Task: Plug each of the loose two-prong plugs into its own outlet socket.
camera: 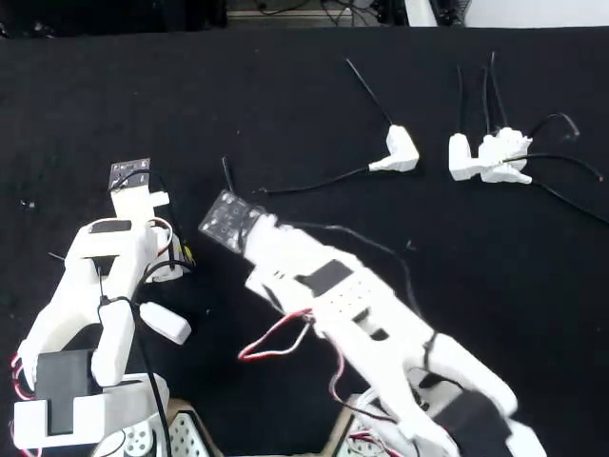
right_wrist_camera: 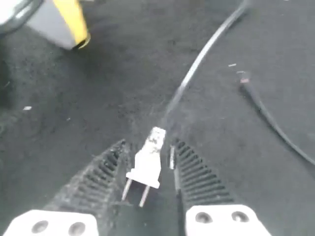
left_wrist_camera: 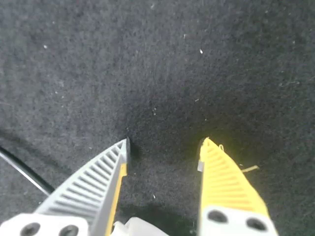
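Right hand: the right gripper has its black ribbed jaws partly open, straddling a small white two-prong plug; a thin gap shows on each side, so I judge it is not yet pinched
Plug: it lies on the black fabric table cover between those jaws, prongs pointing back toward the wrist, with its grey cord running away from the arm
Left hand: the left gripper, one finger grey and one yellow, stands partly open and empty just above bare cover, close beside the right gripper
Sockets: a white angled socket block and, beyond it, a cluster of white socket blocks and plugs sit well apart from both grippers, toward the far side of the table
Progress: late, by my reading; this plug is loose and near a loose socket by the left gripper, and the angled block looks already mated, though whether anything in the cluster is already mated is too small to tell
Left to do: close on the plug, lift it, bring it to the nearby socket, line up the prongs and press home, then handle any other loose plug
Room: open cover lies between the right gripper and the angled block, crossed by a thin black cord that could snag
Edges: the cover's far edge runs not far behind the sockets, and cords trail around the cluster, so approaches there look tight
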Controlling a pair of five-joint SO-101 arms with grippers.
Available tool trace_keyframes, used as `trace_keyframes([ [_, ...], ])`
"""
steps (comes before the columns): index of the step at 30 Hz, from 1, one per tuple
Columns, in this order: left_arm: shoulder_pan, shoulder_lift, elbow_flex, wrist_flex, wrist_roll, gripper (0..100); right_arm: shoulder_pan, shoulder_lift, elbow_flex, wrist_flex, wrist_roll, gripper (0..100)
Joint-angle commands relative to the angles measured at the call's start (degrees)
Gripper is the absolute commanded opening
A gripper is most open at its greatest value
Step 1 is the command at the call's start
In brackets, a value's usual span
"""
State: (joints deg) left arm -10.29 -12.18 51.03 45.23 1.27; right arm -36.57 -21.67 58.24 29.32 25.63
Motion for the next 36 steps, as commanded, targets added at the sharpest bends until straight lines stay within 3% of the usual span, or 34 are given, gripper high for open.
trace_keyframes([
  [1,0.22,0.00,-0.13,-0.70,0.35,23,-1.14,5.41,-6.11,-1.14,-0.62,11.3],
  [8,0.22,0.00,-0.13,-0.79,0.35,23,-0.79,16.75,-15.34,6.42,-0.35,11.3],
  [13,0.22,0.00,-0.04,-0.79,0.35,23,3.52,22.37,-20.00,7.65,-0.26,10.8],
  [16,0.22,0.00,-0.04,-0.79,0.35,23,6.42,24.04,-20.70,7.74,1.76,0.5],
  [26,0.22,0.00,-0.04,-0.79,0.35,23,11.69,16.66,-15.69,7.82,5.19,1.0],
  [36,0.22,0.00,-0.04,-0.79,0.35,23,22.59,-11.56,-4.00,10.37,-12.92,1.1],
])
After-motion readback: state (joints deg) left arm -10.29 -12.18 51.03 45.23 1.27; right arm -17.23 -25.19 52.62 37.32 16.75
